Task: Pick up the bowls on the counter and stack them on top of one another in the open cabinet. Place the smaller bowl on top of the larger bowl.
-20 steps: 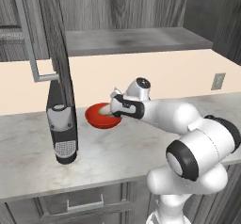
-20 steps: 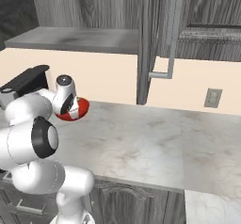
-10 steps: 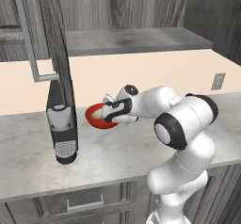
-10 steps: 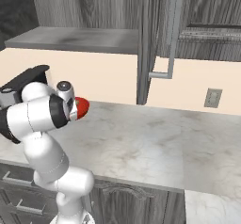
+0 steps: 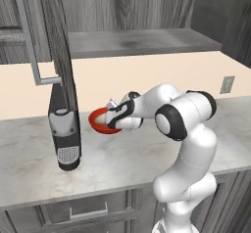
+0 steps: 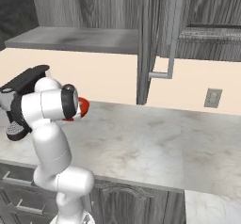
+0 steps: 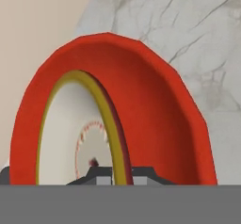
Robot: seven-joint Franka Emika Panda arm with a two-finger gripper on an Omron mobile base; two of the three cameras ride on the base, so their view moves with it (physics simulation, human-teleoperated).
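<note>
Progress: my gripper (image 5: 112, 121) pinched the smaller bowl's rim inside the red bowl | cabinet shelf (image 5: 142, 42) bare | both placements left

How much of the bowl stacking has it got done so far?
Nothing is in the cabinet yet: its shelf is bare. In hand: the gripper is shut on the rim of the smaller bowl, inside the red bowl on the counter. Left: set the red bowl on the shelf, then put the smaller bowl on top.
</note>
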